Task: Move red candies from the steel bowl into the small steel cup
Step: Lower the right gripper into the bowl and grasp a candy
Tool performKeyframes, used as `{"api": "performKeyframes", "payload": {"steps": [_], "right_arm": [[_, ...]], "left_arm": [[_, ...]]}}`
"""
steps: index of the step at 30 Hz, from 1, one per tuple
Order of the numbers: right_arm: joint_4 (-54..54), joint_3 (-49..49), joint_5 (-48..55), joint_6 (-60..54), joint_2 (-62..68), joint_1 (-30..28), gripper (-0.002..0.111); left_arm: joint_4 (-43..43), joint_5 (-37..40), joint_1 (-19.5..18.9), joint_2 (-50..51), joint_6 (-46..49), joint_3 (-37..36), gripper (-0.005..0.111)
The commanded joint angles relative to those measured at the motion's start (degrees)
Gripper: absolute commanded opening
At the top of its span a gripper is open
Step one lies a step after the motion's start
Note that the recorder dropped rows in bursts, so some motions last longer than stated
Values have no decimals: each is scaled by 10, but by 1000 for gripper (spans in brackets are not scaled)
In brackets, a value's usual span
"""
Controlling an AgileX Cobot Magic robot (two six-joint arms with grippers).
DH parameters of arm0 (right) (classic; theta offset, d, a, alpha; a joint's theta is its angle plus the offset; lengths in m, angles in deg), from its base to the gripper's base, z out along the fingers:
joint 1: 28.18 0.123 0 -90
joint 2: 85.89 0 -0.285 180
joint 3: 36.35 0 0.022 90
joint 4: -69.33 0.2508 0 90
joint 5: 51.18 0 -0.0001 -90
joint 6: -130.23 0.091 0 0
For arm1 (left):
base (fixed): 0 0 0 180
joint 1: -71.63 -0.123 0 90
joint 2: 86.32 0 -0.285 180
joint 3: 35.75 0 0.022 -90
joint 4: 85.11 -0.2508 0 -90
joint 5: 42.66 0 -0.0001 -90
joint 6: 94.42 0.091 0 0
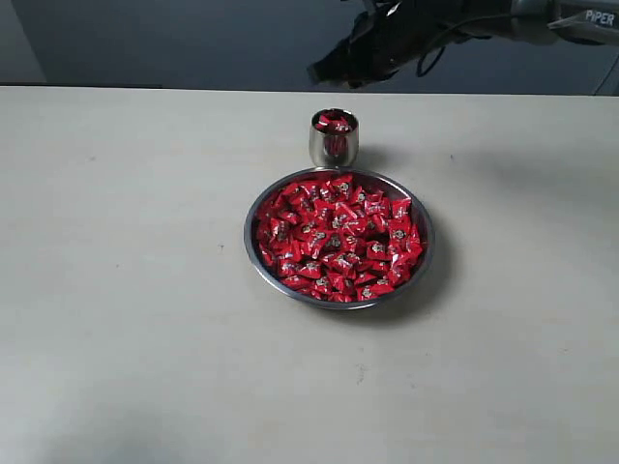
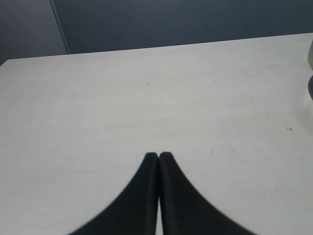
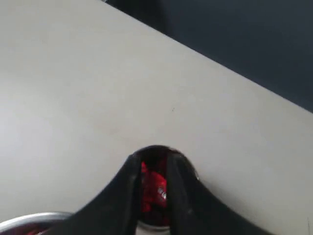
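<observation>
The steel bowl [image 1: 249, 237] sits mid-table, heaped with red candies [image 1: 338, 237]. Just behind it stands the small steel cup [image 1: 334, 148], with a few red candies [image 1: 335, 122] inside. My right gripper [image 1: 324, 70] hangs in the air above and behind the cup. In the right wrist view its jaws [image 3: 154, 159] stand apart over the cup's mouth [image 3: 151, 226], and the cup's candies [image 3: 154, 188] show through the gap; nothing is pinched between them. My left gripper [image 2: 158, 155] is shut over bare table, away from the bowl and cup, and does not appear in the exterior view.
The pale table [image 1: 126, 290] stretches wide to the left, right and front of the bowl. A dark wall runs behind the table's far edge. In the right wrist view a sliver of the bowl's rim [image 3: 29, 218] shows beside the fingers.
</observation>
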Motion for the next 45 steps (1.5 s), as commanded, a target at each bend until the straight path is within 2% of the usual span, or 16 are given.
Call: {"api": "performKeyframes", "payload": {"steps": [1,7,17,19,22,40,42,45], "right_arm": [[0,3,105,0,-25,-2,19],[14,-21,186,-5,-30,-2,19],[8,-112,169,-34,-28,-2,19],[8,-113,164,-37,-19,-2,23],[4,-113,154,-37,9,-2,37],[28,-113,146,-39,49,-2,37],[29,-113,145,-40,49,-2,33],[30,-113,144,-41,49,-2,11]], "left_arm": [[-1,-3,3,-3,-1,5,0],[-1,-3,3,-3,-1,5,0],[-1,-3,3,-3,-1,5,0],[-1,-3,3,-3,-1,5,0],[-1,-3,3,-3,-1,5,0],[-1,-3,3,-3,-1,5,0],[-1,-3,3,-3,-1,5,0],[-1,-3,3,-3,-1,5,0]]}}
